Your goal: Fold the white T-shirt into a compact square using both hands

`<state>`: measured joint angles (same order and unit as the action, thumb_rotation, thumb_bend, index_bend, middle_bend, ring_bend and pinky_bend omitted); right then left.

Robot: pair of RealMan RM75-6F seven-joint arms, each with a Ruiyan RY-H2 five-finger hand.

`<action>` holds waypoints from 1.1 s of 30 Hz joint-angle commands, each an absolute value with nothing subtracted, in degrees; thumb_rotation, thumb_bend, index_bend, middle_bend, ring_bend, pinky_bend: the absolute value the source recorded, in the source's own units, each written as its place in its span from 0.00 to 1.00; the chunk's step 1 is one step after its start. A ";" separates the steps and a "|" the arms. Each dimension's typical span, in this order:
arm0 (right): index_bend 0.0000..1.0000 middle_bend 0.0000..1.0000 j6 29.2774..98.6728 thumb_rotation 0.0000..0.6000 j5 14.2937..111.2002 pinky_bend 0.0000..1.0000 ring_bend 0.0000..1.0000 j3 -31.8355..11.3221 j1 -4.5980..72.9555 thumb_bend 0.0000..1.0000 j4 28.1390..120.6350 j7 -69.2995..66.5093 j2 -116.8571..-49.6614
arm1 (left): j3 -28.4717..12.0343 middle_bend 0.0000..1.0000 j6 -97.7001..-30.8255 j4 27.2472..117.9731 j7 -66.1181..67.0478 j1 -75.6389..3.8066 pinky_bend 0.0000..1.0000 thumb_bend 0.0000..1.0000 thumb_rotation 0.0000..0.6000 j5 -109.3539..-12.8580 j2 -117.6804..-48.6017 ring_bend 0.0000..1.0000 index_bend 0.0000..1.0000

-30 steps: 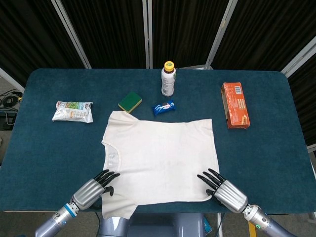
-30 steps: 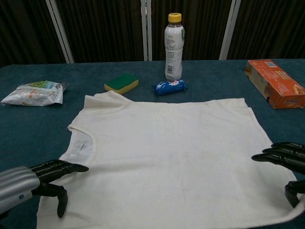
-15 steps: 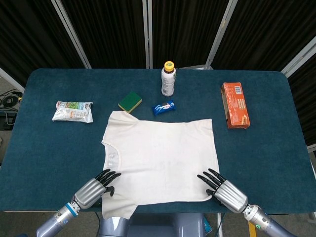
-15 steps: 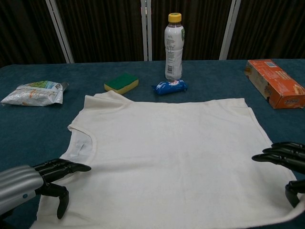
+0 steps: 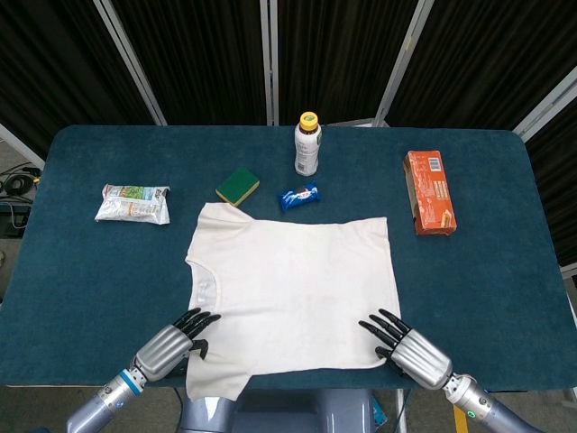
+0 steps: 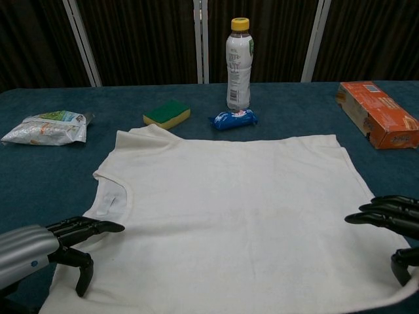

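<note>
Behind the blue-clothed table (image 5: 505, 271), dark curtains (image 5: 207, 54) hang.

**Both robot hands low and spread**

My left robot hand (image 5: 169, 341) reaches in from the near left, fingers apart, thumb hanging down. My right robot hand (image 5: 403, 344) mirrors it at the near right, fingers extended, holding nothing

One T-shirt (image 5: 291, 293), bottle (image 5: 308, 144), sponge (image 5: 237, 186), orange box (image 5: 429, 192), and seemingly two snack packets (image 5: 133, 204) (image 5: 298, 197).
</note>
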<state>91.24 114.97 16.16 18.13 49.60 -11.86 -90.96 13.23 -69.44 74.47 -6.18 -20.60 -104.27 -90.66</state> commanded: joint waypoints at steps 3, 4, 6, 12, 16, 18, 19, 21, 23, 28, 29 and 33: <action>0.73 0.06 90.99 1.00 115.27 0.00 0.00 16.43 18.97 0.49 51.65 -13.04 -89.76 | 13.49 0.00 -70.99 76.28 -6.66 -20.79 0.00 0.58 1.00 -105.08 -89.32 0.00 0.72; 0.73 0.06 90.99 1.00 115.30 0.00 0.00 16.47 19.22 0.49 52.48 -13.57 -89.32 | 13.61 0.00 -71.39 76.83 -6.78 -20.83 0.00 0.58 1.00 -105.34 -88.87 0.00 0.72; 0.74 0.06 90.96 1.00 115.43 0.00 0.00 16.57 19.91 0.49 54.82 -14.75 -88.01 | 14.04 0.00 -72.29 78.40 -7.15 -20.98 0.00 0.58 1.00 -106.04 -87.47 0.00 0.73; 0.74 0.06 90.34 1.00 116.43 0.00 0.00 16.97 21.79 0.49 61.33 -14.72 -83.74 | 16.07 0.00 -74.11 84.72 -8.49 -22.04 0.00 0.58 1.00 -108.70 -81.59 0.00 0.73; 0.74 0.06 89.54 1.00 117.36 0.00 0.00 17.70 22.79 0.49 65.62 -14.56 -81.00 | 17.24 0.00 -74.22 87.88 -7.73 -22.63 0.00 0.58 1.00 -109.96 -78.16 0.00 0.73; 0.74 0.06 89.22 1.00 117.98 0.00 0.00 18.21 23.27 0.49 68.02 -14.55 -79.45 | 18.11 0.00 -74.26 89.24 -7.79 -22.77 0.00 0.58 1.00 -110.59 -76.47 0.00 0.73; 0.74 0.06 89.03 1.00 118.21 0.00 0.00 18.45 23.46 0.49 69.01 -14.67 -78.83 | 18.53 0.00 -74.30 89.65 -7.90 -22.78 0.00 0.58 1.00 -110.91 -75.85 0.00 0.73; 0.74 0.07 88.54 1.00 118.72 0.00 0.00 19.03 23.81 0.49 71.11 -14.91 -77.56 | 19.58 0.00 -74.44 90.16 -8.34 -22.76 0.00 0.58 1.00 -111.76 -74.66 0.00 0.73; 0.74 0.07 88.13 1.00 119.34 0.00 0.00 19.64 24.00 0.49 72.71 -14.92 -76.61 | 20.59 0.00 -74.68 90.39 -9.19 -22.71 0.00 0.58 1.00 -112.58 -73.75 0.00 0.73; 0.74 0.07 86.72 1.00 121.30 0.00 0.00 21.45 24.38 0.49 75.54 -14.68 -74.96 | 22.25 0.00 -75.84 90.37 -10.02 -22.27 0.00 0.58 1.00 -114.50 -72.11 0.00 0.73; 0.74 0.07 86.52 1.00 121.75 0.00 0.00 21.80 24.43 0.49 76.04 -14.52 -74.66 | 22.60 0.00 -76.16 90.32 -10.19 -22.16 0.00 0.58 1.00 -114.94 -71.82 0.00 0.73; 0.74 0.07 85.68 1.00 123.17 0.00 0.00 22.69 24.67 0.49 77.38 -13.49 -73.81 | 23.59 0.00 -77.02 90.09 -10.68 -21.77 0.00 0.58 1.00 -116.26 -71.09 0.00 0.73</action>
<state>85.96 122.84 22.43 24.55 77.08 -13.81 -74.03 23.45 -76.90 90.14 -10.54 -21.87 -116.13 -71.20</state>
